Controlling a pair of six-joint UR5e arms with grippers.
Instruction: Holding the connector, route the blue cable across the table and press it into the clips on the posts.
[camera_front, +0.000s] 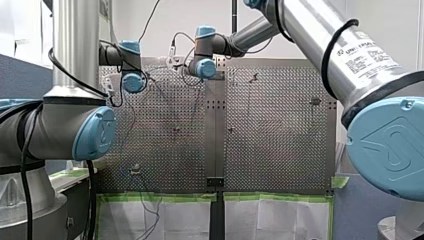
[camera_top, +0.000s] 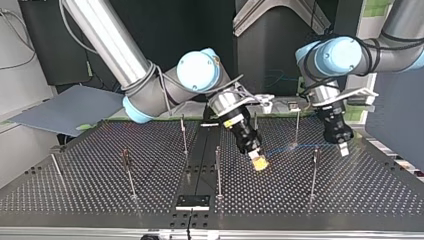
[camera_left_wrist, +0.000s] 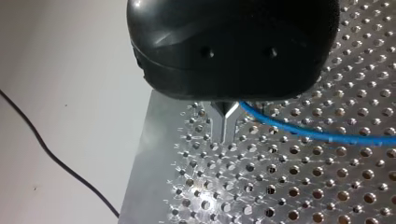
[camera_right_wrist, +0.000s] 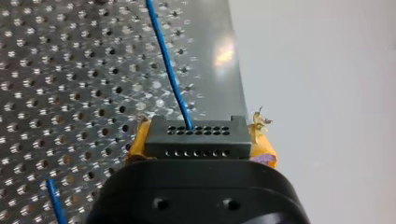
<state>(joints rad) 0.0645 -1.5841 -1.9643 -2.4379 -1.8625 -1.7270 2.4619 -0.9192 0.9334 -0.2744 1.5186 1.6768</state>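
In the right wrist view my right gripper (camera_right_wrist: 196, 140), with yellow pads (camera_right_wrist: 261, 147), is shut on a black connector (camera_right_wrist: 196, 133). The blue cable (camera_right_wrist: 168, 70) leaves the connector's face and runs ahead over the perforated table. In the top view that gripper (camera_top: 259, 162) hangs tilted well above the table, right of the middle. From there the blue cable (camera_top: 295, 148) stretches to my left gripper (camera_top: 342, 148) at the view's right. The left wrist view shows its metal fingers (camera_left_wrist: 224, 123) shut, with the blue cable (camera_left_wrist: 303, 133) leading away from them.
Thin upright posts stand on the table in the top view: one (camera_top: 218, 170) beside my right gripper, one (camera_top: 314, 172) near my left gripper, one (camera_top: 297, 127) behind the cable, others (camera_top: 127, 170) at the view's left. The table's edge (camera_left_wrist: 140, 163) lies close beside my left gripper.
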